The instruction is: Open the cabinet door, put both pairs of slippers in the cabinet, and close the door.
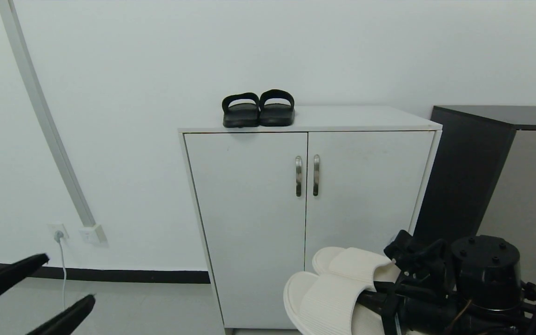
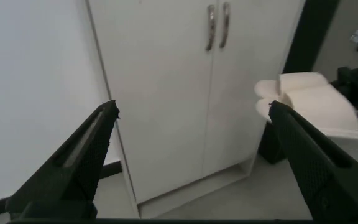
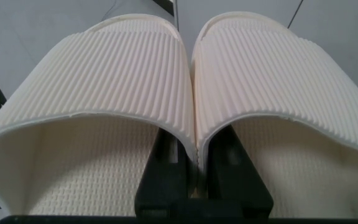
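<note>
Left pincer (image 1: pixel 69 277) hangs low, jaws apart; right pincer (image 3: pixel 195 167) grips white slippers (image 1: pixel 342 284).

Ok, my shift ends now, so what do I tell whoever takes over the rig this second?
Left gripper: open, empty, low and left of the cabinet.
Right gripper: shut on the white slippers, held as a pair low in front of the right door.
Black slippers: on the cabinet top, left side.
Done: white pair in hand.
Left: both doors are shut; open one, put both pairs in, close it.
</note>
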Available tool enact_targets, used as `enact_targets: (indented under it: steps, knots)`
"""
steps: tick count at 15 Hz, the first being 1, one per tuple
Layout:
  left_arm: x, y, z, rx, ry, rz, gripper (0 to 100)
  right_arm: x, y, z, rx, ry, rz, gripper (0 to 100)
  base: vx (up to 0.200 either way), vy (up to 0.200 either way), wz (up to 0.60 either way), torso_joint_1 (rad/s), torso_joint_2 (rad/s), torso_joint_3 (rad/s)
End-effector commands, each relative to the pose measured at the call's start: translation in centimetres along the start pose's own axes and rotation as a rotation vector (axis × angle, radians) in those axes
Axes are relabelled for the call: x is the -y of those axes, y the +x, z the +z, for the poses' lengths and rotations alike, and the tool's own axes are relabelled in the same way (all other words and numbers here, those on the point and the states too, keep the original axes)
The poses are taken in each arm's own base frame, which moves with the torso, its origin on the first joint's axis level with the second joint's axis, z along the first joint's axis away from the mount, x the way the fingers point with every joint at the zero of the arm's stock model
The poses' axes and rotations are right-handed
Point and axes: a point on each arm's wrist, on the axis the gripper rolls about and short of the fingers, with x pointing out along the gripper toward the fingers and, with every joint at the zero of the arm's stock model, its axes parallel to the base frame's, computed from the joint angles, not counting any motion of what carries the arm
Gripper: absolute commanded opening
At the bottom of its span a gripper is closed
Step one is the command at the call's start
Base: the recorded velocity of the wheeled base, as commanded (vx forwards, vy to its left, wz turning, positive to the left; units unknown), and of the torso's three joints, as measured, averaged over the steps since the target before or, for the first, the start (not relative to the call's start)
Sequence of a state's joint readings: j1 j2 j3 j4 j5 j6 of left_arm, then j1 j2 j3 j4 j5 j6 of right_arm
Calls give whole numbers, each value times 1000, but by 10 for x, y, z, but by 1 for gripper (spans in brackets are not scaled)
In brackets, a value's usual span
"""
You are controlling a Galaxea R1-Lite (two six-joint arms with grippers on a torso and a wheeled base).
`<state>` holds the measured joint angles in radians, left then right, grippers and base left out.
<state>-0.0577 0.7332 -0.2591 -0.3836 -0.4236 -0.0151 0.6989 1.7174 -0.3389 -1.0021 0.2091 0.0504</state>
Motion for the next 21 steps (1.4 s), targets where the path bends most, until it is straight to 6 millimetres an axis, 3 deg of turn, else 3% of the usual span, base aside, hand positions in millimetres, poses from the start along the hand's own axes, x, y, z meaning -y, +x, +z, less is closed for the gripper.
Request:
enact_targets:
  steps: [1, 5, 6, 8, 10, 11, 13, 16, 21]
  knots:
    - [-6, 62, 26, -54, -34, -180, 100, 0, 0, -1, -6, 1, 3, 0, 0, 0, 0, 0, 0, 0]
    - [15, 141, 56, -46, -10, -287, 100, -1, 2, -3, -15, -1, 5, 0, 0, 0, 0, 0, 0, 0]
    - [20, 152, 58, -42, -6, -298, 100, -1, 3, -4, -18, -1, 6, 0, 0, 0, 0, 0, 0, 0]
    - [48, 196, 60, -25, 7, -372, 100, -1, 5, -5, -24, 2, 3, 0, 0, 0, 0, 0, 0, 0]
    - [73, 224, 59, -24, 11, -447, 100, 0, 5, -5, -26, 3, 3, 0, 0, 0, 0, 0, 0, 0]
    - [77, 232, 58, -28, 12, -458, 100, -1, 5, -5, -26, 2, 4, 0, 0, 0, 0, 0, 0, 0]
    - [91, 268, 60, -16, 16, -498, 100, 0, 5, -5, -24, 3, 1, 0, 0, 0, 0, 0, 0, 0]
    - [98, 298, 58, -17, 12, -584, 100, 0, 5, -5, -26, 3, 1, 0, 0, 0, 0, 0, 0, 0]
    - [93, 317, 57, -92, -155, -761, 100, 1, 9, -9, -44, 7, 2, 0, 0, 0, 0, 0, 0, 0]
